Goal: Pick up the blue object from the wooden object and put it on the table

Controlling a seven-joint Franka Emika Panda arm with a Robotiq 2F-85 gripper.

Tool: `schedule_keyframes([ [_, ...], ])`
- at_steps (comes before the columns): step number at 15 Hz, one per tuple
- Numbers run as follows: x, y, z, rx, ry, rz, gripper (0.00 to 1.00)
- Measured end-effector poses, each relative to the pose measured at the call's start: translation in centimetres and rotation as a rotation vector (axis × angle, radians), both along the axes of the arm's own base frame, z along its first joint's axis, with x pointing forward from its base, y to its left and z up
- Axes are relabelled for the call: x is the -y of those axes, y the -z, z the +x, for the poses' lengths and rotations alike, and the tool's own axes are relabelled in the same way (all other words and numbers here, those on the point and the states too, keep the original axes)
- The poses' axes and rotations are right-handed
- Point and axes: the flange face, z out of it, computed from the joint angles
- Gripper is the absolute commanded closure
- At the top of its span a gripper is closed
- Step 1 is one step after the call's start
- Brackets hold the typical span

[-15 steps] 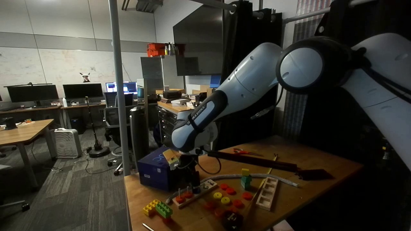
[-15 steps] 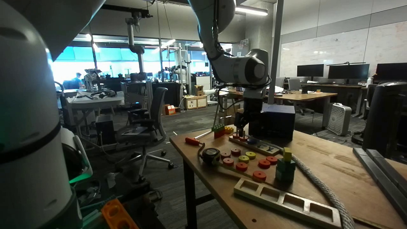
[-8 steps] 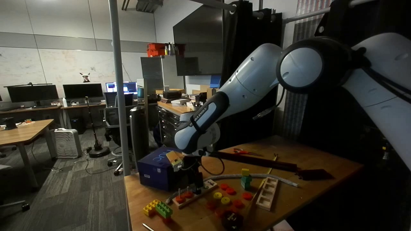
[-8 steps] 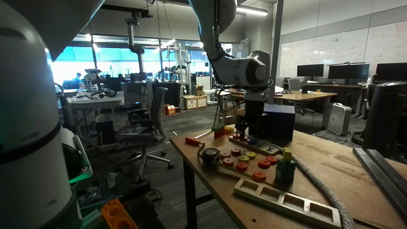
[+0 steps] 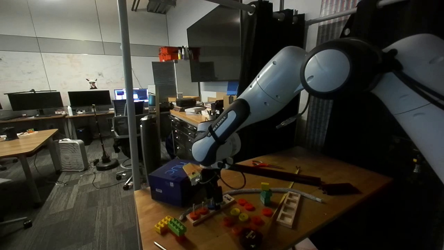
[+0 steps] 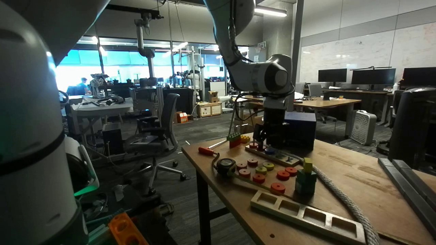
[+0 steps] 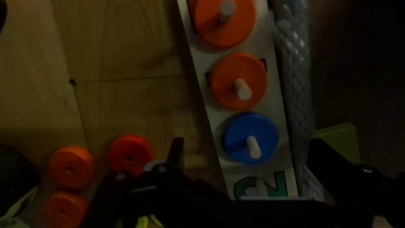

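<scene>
A blue disc [image 7: 237, 134] sits around a pale peg on the wooden board [image 7: 201, 61] in the wrist view. The blue disc also shows in both exterior views [image 5: 211, 206] [image 6: 270, 151]. Two orange discs [image 7: 239, 68] sit on neighbouring pegs of the board, and a green number 2 [image 7: 280, 183] is printed beyond the blue disc. My gripper [image 7: 246, 146] is open and empty above the board. Its dark fingers stand either side of the blue disc in the wrist view, apart from it. In an exterior view the gripper [image 6: 260, 144] is low over the board. The wooden table [image 6: 344, 166] lies below.
A grey rope [image 7: 292, 82] runs along one side of the board. A dark blue box [image 5: 168, 189] stands behind it. Loose red discs [image 6: 283, 175], yellow discs [image 6: 268, 166], a tape measure [image 6: 226, 167], a green block stack [image 6: 305, 183] and toy bricks [image 5: 177, 226] lie around.
The arm and gripper have moved slightly along the board, away from the orange-disc end. More of the blue disc shows now. The discs and the board have not moved.
</scene>
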Motion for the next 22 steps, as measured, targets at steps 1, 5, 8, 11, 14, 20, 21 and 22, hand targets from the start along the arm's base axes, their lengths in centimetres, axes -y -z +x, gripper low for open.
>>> schedule_keyframes([
  [1,0.05,0.06,-0.10,-0.002,-0.001,0.000,0.00],
  [5,0.10,0.28,-0.29,-0.008,-0.008,0.000,0.00],
  [8,0.10,0.37,-0.36,-0.010,-0.015,0.000,0.34],
  [11,0.10,0.37,-0.38,-0.010,-0.023,0.001,0.58],
  [14,0.09,0.02,-0.31,-0.004,-0.033,0.002,0.80],
  [20,0.07,-0.07,-0.30,-0.003,-0.041,0.003,0.83],
  [21,0.07,-0.07,-0.30,-0.003,-0.042,0.003,0.83],
  [22,0.07,-0.07,-0.30,-0.003,-0.042,0.003,0.83],
])
